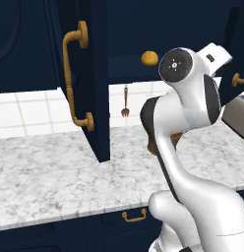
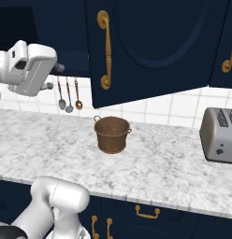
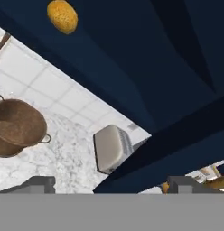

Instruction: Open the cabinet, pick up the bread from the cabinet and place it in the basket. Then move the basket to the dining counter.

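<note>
Gripper (image 3: pixel 111 184) fingertips stand spread wide, holding nothing. Cabinet (image 1: pixel 97 78) door stands open. Bread (image 1: pixel 149 58) sits inside the cabinet, at 12 o'clock above the basket (image 2: pixel 112 134) on the marble counter (image 2: pixel 160 163).

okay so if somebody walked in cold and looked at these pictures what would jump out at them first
Probably the golden bread, bright against the dark inside of the open cabinet. Next, the brown basket, standing alone on the marble counter below the cabinet doors, with the toaster off to its right. The white arm fills the foreground.
</note>
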